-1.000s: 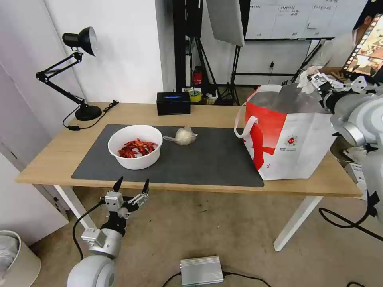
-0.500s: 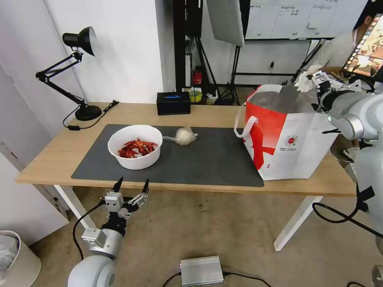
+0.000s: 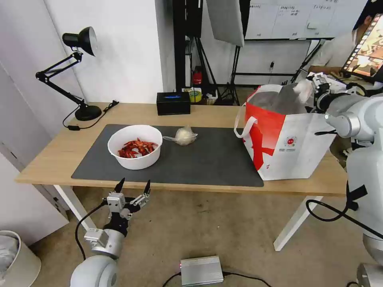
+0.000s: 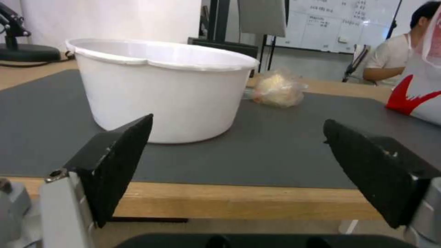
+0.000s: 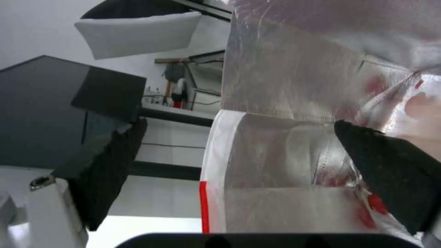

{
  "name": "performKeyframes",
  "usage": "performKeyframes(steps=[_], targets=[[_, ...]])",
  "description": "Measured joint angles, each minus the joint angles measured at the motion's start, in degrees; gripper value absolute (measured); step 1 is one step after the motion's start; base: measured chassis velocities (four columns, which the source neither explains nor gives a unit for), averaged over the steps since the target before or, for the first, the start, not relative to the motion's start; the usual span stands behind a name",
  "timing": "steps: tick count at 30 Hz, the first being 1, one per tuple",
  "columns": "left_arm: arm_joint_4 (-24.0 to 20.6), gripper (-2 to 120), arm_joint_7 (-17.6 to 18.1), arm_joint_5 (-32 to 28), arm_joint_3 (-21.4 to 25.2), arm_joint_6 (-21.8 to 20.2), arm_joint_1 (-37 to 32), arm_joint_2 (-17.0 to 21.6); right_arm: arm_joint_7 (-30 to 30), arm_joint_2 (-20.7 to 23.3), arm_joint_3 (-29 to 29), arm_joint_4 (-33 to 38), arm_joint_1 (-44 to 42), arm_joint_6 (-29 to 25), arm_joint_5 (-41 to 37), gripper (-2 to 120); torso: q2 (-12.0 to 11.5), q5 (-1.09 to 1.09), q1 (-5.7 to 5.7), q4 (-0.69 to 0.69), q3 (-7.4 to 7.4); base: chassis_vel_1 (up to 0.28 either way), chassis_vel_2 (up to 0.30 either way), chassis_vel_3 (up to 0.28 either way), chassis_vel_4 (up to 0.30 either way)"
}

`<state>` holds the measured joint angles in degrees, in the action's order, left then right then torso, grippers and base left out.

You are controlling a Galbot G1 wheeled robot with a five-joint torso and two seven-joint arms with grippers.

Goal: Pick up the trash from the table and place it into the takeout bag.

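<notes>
The takeout bag (image 3: pixel 287 135) stands open at the right end of the table (image 3: pixel 215 115), its foil lining (image 5: pixel 285 137) facing my right gripper (image 3: pixel 313 87). That gripper hovers at the bag's top right rim, open, with only lining between its fingers. A crumpled white tissue (image 3: pixel 303 89) is falling into the bag's mouth, just off the fingertips. The white bowl of red shells (image 3: pixel 135 146) and the knotted clear bag (image 3: pixel 184 135) rest on the dark mat (image 3: pixel 215 159). My left gripper (image 3: pixel 133 187) waits open at the table's front edge, facing the bowl (image 4: pixel 161 86).
A black desk lamp (image 3: pixel 79 40) stands at the back left corner and a small black box (image 3: pixel 173 103) at the back edge. On the floor are a grey metal box (image 3: pixel 201 270) and a white bin (image 3: pixel 16 255). A person sits behind the bag.
My right arm has moved only slightly at the bag's rim. The tissue, held high at the fingertips before, now is dropping into the opening. The left arm stays put.
</notes>
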<state>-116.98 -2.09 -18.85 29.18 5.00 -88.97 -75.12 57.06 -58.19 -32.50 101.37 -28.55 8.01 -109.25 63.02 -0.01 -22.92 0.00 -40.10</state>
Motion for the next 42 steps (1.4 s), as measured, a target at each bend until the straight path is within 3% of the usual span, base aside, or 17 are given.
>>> performKeyframes(steps=[9, 12, 15, 16, 18, 22, 26, 36, 42], targets=[[0.27, 100, -0.01, 0.08, -0.13, -0.02, 0.11, -0.14, -4.36, 1.41, 1.39, 2.60, -2.03, 2.76, 4.05, 100, 0.00, 0.01, 0.00, 0.00, 0.00, 0.000, 0.000, 0.000, 0.000], [0.33, 100, -0.01, 0.08, -0.21, -0.02, 0.18, -0.19, -9.44, 2.88, 2.76, 4.67, -4.03, 3.81, 9.61, 100, 0.00, 0.00, 0.00, 0.00, 0.00, 0.000, 0.000, 0.000, 0.000], [0.34, 100, -0.02, 0.08, -0.38, -0.03, 0.27, -0.22, -18.75, 5.08, 4.96, 7.71, -7.98, 4.29, 22.73, 100, 0.00, 0.01, 0.00, -0.01, 0.00, 0.000, 0.000, 0.000, 0.000], [0.34, 100, -0.02, 0.08, -0.38, -0.03, 0.27, -0.22, -18.75, 5.08, 4.96, 7.71, -7.98, 4.29, 22.73, 100, 0.00, 0.01, 0.00, -0.01, 0.00, 0.000, 0.000, 0.000, 0.000], [0.33, 100, -0.01, 0.08, -0.41, -0.03, 0.29, -0.19, -23.12, 6.30, 5.86, 9.07, -10.35, 4.11, 30.01, 100, 0.00, 0.02, 0.00, 0.01, 0.00, 0.000, 0.000, 0.000, 0.000], [0.06, 100, 0.01, 0.07, -0.41, -0.03, 0.20, -0.07, -30.15, 8.77, 6.26, 12.25, -16.12, 1.92, 42.88, 100, 0.00, 0.02, 0.00, -0.01, 0.00, 0.000, 0.000, 0.000, 0.000], [-0.02, 100, 0.02, 0.06, -0.41, -0.02, 0.15, 0.00, -35.38, 9.69, 5.20, 14.95, -20.83, -1.51, 50.45, 99, 0.00, 0.01, 0.01, -0.01, 0.00, 0.000, 0.000, 0.000, 0.000], [0.35, 100, 0.48, 0.11, -1.28, 0.21, 0.73, -0.46, -43.46, 8.93, 0.89, 19.44, -30.07, -7.95, 59.58, 100, 0.00, 0.01, 0.01, 0.00, 0.00, 0.000, 0.000, 0.000, 0.000], [0.16, 100, 0.49, 0.21, -1.46, 0.23, 0.73, -0.83, -47.38, 5.42, -2.35, 22.51, -39.13, -10.51, 64.58, 100, 0.00, 0.01, 0.01, -0.01, 0.00, 0.000, 0.000, 0.000, 0.000]])
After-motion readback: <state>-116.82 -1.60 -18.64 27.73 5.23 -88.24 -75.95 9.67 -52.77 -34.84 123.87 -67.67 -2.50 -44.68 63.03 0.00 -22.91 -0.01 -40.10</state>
